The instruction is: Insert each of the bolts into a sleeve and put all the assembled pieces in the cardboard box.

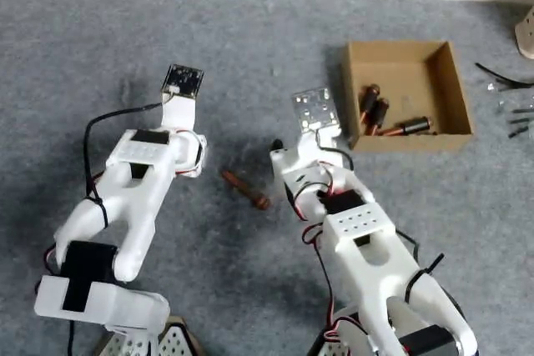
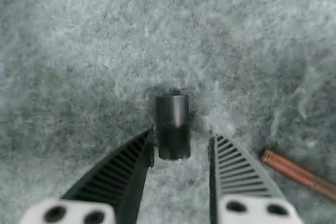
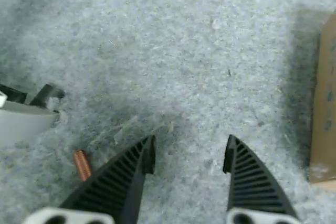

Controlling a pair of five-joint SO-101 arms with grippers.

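Between the parted fingers point(image 2: 128, 174) of the left gripper point(image 2: 181, 136) sits a black sleeve point(image 2: 172, 124).

Likely robotics lab bench: white left arm point(image 1: 133, 198), right arm point(image 1: 367, 239), grey felt mat point(image 1: 250, 56), stray wire point(image 1: 501, 77).

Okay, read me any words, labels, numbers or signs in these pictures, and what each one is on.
None can be read.
The cardboard box: if its side carries any print, it is too blurred to read in the right wrist view.
The sleeve and the bolt lying on the table show no text.
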